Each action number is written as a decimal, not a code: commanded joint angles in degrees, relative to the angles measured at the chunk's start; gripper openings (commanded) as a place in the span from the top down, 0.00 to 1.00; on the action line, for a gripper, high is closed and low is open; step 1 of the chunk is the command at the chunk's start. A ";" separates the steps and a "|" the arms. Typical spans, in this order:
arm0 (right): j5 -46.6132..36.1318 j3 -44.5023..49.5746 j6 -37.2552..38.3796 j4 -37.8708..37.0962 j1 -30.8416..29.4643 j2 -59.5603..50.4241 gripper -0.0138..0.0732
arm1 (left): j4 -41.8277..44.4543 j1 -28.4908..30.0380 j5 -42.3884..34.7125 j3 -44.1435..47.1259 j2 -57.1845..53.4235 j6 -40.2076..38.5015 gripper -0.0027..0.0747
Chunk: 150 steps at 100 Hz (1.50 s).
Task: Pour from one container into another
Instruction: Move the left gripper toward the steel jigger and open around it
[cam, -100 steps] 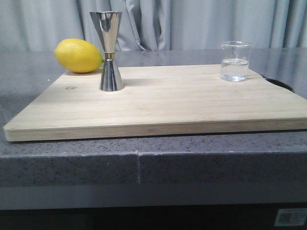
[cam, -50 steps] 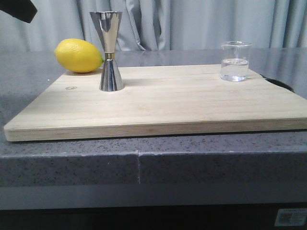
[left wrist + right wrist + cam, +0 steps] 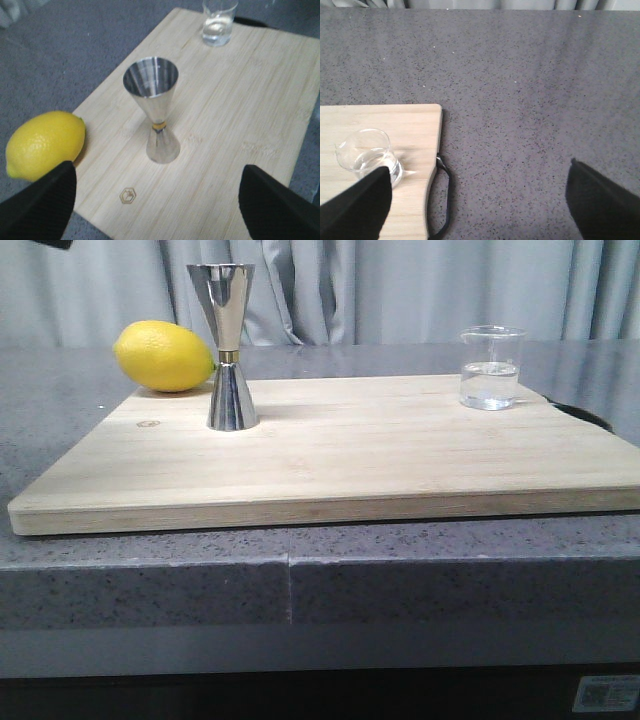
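Note:
The clear glass beaker (image 3: pixel 491 367) holds some clear liquid and stands at the far right of the wooden board (image 3: pixel 340 455). It also shows as the beaker (image 3: pixel 218 22) and the beaker (image 3: pixel 369 156). The steel jigger (image 3: pixel 228 345) with a gold waist band stands upright at the board's left; from above the jigger (image 3: pixel 154 106) looks empty. My left gripper (image 3: pixel 155 202) hangs open high above the board, the jigger ahead of its fingers. Over the counter right of the board my right gripper (image 3: pixel 475 200) is open, one finger beside the beaker. Neither holds anything.
A yellow lemon (image 3: pixel 165 356) lies at the board's far left corner, close to the jigger; it shows as the lemon (image 3: pixel 45 143) too. A black cord loop (image 3: pixel 444 195) hangs off the board's right edge. Grey speckled counter (image 3: pixel 530 100) surrounds the board. Grey curtains hang behind.
The dark part of the left arm at the top left corner of the front view has moved almost out of frame. Jigger, beaker and lemon have not moved.

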 commanded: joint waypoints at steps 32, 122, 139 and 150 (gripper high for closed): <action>-2.36 -2.08 -0.33 -0.57 -0.09 -0.64 0.11 | -22.71 5.62 17.73 0.93 12.16 17.59 0.23; -4.08 -2.08 -0.33 -0.57 -0.09 -0.64 0.11 | -33.40 -3.52 15.05 -2.73 28.31 33.86 0.23; -4.08 -2.08 -0.33 -0.57 -0.09 -0.64 0.11 | -34.14 -7.17 8.52 -4.76 28.31 33.86 0.23; -4.08 -2.08 -0.33 -0.57 -0.09 -0.64 0.11 | -34.26 -8.78 6.13 -5.48 28.31 33.86 0.23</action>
